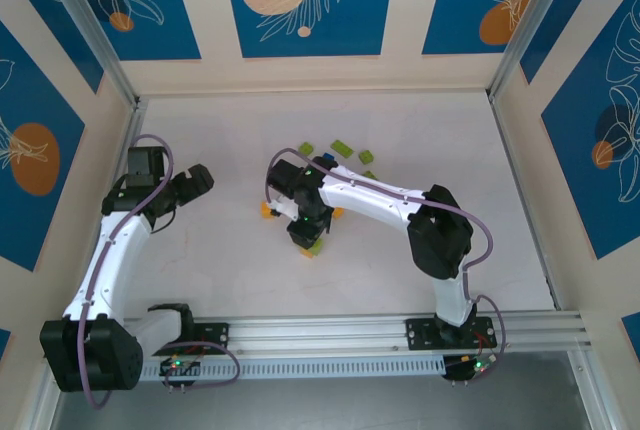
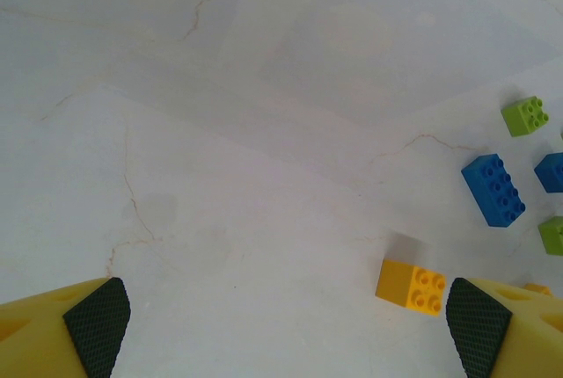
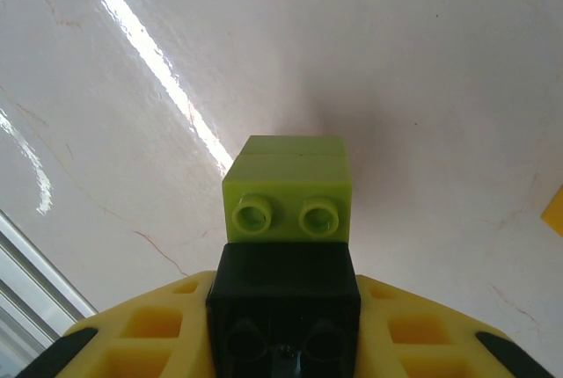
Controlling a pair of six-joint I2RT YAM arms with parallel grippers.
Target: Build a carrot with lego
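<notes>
Right gripper (image 3: 286, 352) clamps a black brick (image 3: 283, 294) joined to a lime brick (image 3: 288, 189) (left gripper (image 2: 286, 321) gapes wide).

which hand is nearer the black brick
Right. The right hand is shut on the black brick, which has a lime green brick against its front. The left hand hangs open, well off to the brick's left.

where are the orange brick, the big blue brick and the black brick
orange brick (image 2: 411, 286): left wrist view, its middle
blue brick (image 2: 494, 190): left wrist view, studded top
black brick (image 3: 283, 279): right wrist view, upper face
</notes>
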